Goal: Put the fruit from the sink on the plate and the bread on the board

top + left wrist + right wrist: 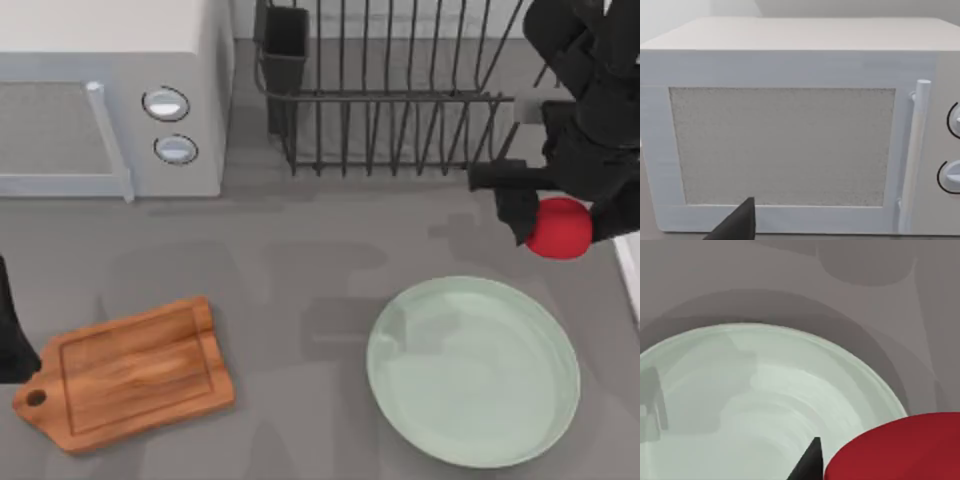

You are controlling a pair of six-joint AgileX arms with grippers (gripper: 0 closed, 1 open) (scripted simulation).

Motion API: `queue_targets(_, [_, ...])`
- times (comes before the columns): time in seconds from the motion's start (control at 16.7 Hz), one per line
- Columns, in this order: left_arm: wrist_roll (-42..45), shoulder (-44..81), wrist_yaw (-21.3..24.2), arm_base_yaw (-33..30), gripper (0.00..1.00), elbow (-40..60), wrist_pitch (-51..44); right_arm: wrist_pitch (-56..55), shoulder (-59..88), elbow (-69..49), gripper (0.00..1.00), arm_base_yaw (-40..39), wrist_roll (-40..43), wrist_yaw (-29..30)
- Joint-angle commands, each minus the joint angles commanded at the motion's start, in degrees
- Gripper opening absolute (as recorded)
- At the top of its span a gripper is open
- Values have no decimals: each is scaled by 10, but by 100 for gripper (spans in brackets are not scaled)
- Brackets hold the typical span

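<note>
A: The right gripper (560, 222) is clamped on the fruit (558, 228), carried above the table just beyond the far right rim of the plate (400, 380); how should it finish?

B: I'd bring it over the plate's middle, lower it close to the surface, then part the fingers gently, since a round fruit probably rolls; the shallow rim should stop it

A: And its look?

B: Small, smooth, plain bright red, roundish; the board (130, 372) lies bare at the left, and the left gripper (12, 340) waits at the table's left edge, facing the microwave (110, 100); I cannot tell its fingers
</note>
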State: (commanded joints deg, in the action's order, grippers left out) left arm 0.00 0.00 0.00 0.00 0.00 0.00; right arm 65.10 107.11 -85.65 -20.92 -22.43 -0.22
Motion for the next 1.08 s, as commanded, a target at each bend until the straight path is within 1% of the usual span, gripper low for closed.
queue_targets(0.18, [0,0,0,0,100,0,0,26,-24,17,0,-82,-78,1])
queue_targets(0.36, [0,0,0,0,100,0,0,42,-40,28,0,-135,-128,2])
queue_targets(0.48, [0,0,0,0,100,0,0,47,-44,31,0,-148,-141,2])
queue_targets(0.72, [0,0,0,0,100,0,0,47,-44,31,0,-148,-141,2])
queue_targets(1.08, [0,0,0,0,100,0,0,47,-44,31,45,-148,-141,2])
